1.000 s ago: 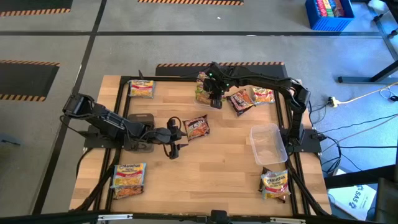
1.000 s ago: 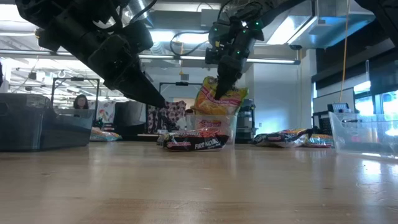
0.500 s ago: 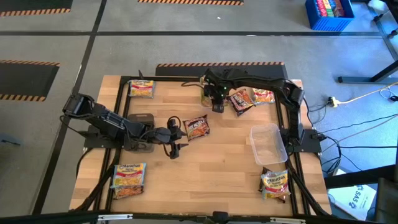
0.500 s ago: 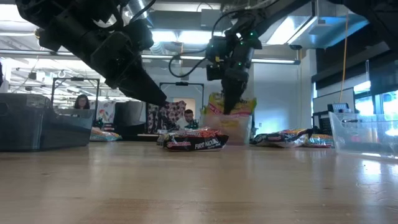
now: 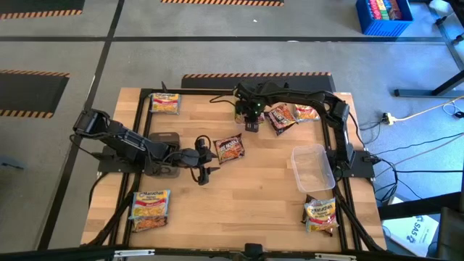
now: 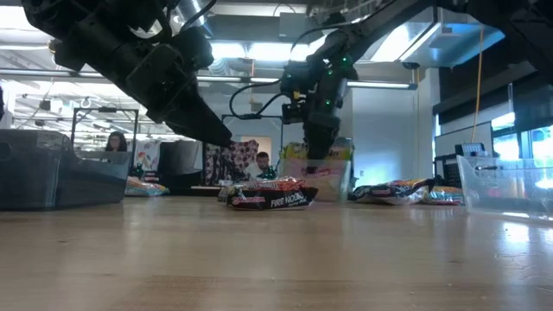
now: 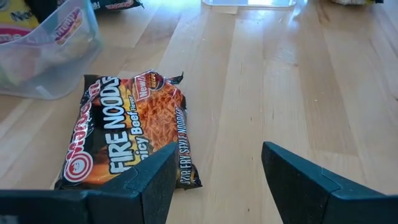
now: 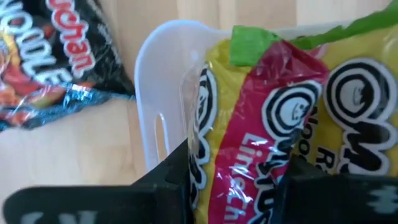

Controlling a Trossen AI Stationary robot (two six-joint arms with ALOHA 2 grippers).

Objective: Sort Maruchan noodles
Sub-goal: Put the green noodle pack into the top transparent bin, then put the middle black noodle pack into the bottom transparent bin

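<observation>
My right gripper (image 5: 251, 120) reaches to the table's far middle and is shut on a yellow-green Maruchan packet (image 8: 261, 118), which stands in a small clear tub (image 8: 149, 93). In the low view the packet (image 6: 316, 168) shows below the gripper (image 6: 321, 149). My left gripper (image 7: 217, 168) hovers open near the table's middle, just short of a dark brown Fire Noodle packet (image 7: 124, 143) that lies flat on the wood (image 5: 230, 147). My right gripper pinches the yellow-green packet between its two fingers at the packet's upper end (image 8: 239, 168), coming from above and pointing down. The packet stands roughly upright below the fingers, with its lower part inside the clear tub (image 6: 302, 177).
Other packets lie flat: one at the far left (image 5: 165, 104), two overlapping at the near left (image 5: 151, 206), two overlapping at the near right (image 5: 320, 214), and a dark one (image 5: 280, 118) and an orange one (image 5: 307, 111) far right. A larger clear tub (image 5: 313, 167) stands on the right.
My right gripper has moved down at the table's far middle, keeping its hold. The yellow-green packet, held above the small clear tub a second ago, now stands lower, inside the tub.
</observation>
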